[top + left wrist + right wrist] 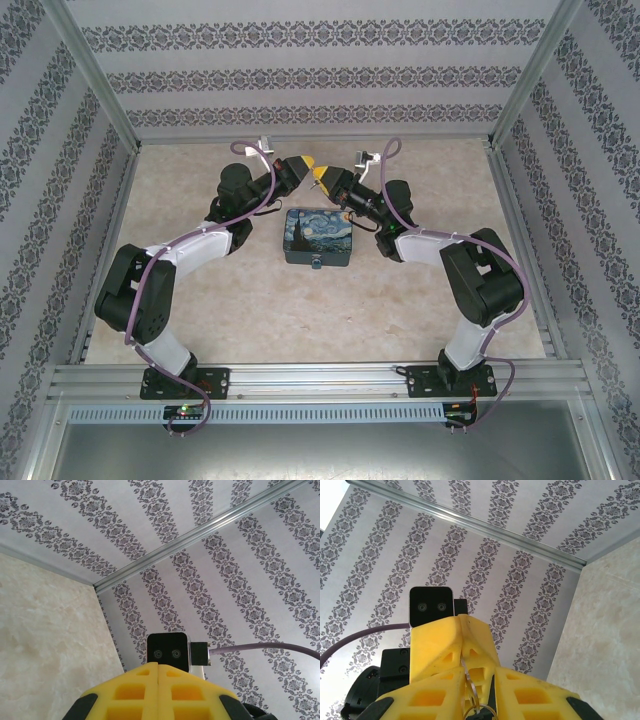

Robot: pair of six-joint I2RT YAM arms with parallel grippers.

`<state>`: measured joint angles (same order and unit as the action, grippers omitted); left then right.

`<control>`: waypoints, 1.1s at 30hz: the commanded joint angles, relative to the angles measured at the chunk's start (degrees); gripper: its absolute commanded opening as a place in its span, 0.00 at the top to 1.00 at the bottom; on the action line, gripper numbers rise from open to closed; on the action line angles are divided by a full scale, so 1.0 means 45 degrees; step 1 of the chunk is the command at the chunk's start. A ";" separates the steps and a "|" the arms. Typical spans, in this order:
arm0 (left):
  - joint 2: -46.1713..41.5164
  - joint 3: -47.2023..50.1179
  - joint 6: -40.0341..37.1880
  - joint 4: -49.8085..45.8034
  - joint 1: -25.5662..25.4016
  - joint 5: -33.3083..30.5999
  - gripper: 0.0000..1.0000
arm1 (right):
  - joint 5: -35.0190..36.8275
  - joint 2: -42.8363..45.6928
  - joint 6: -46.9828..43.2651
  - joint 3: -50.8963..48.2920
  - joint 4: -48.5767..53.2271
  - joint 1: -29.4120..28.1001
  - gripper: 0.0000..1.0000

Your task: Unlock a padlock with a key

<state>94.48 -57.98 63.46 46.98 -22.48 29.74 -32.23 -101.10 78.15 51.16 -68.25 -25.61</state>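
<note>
Key [466, 675] pinched by its tip in closed left jaws, ring end between part-open right jaws, both above far edge of box [330, 232]. We see padlock [318, 262] on its near face, bench [220, 310] centre.

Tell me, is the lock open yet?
Not yet. Done: the key is picked up, pinched in the left gripper. In hand: the part-open right gripper meets it behind the box. Left: bring the key down to the padlock on the box front and turn it.
</note>
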 commanded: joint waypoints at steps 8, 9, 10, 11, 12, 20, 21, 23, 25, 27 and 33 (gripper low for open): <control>-0.0207 0.0134 -0.0122 0.0764 0.0114 -0.0310 1.00 | 0.0125 -0.0063 0.0168 -0.0250 -0.0393 0.0201 0.72; -0.0199 0.0168 -0.0115 0.0780 0.0115 -0.0316 1.00 | 0.0115 -0.0092 0.0177 -0.0233 -0.0400 0.0202 0.72; -0.0204 0.0201 -0.0089 0.0796 0.0119 -0.0329 1.00 | 0.0093 -0.0103 0.0192 -0.0216 -0.0400 0.0202 0.73; -0.0202 0.0238 -0.0081 0.0842 0.0127 -0.0330 1.00 | 0.0108 -0.0112 0.0192 -0.0197 -0.0410 0.0202 0.74; -0.0192 0.0255 -0.0056 0.0864 0.0121 -0.0323 1.00 | 0.0103 -0.0131 0.0209 -0.0177 -0.0419 0.0202 0.75; -0.0140 0.0305 0.0014 0.0927 0.0114 -0.0319 1.00 | -0.0156 -0.0302 0.0309 0.0127 -0.0537 0.0132 0.72; -0.0118 0.0301 0.0018 0.0927 0.0116 -0.0339 1.00 | -0.0171 -0.0326 0.0309 0.0188 -0.0534 0.0114 0.71; -0.0135 0.0288 0.0021 0.0929 0.0121 -0.0356 1.00 | -0.0221 -0.0370 0.0329 0.0308 -0.0515 0.0048 0.71; -0.0111 0.0291 0.0043 0.0947 0.0113 -0.0361 1.00 | -0.0210 -0.0433 0.0329 0.0390 -0.0515 -0.0012 0.71; -0.0111 0.0294 0.0043 0.0965 0.0113 -0.0368 1.00 | -0.0206 -0.0497 0.0348 0.0458 -0.0527 -0.0032 0.72; -0.0108 0.0349 0.0030 0.0935 0.0117 -0.0358 1.00 | -0.0246 -0.0580 0.0388 0.0584 -0.0576 -0.0100 0.72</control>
<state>94.48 -56.84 63.48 47.46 -22.37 27.99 -32.47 -102.91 79.64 51.96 -68.77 -25.39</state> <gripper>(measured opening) 0.053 0.285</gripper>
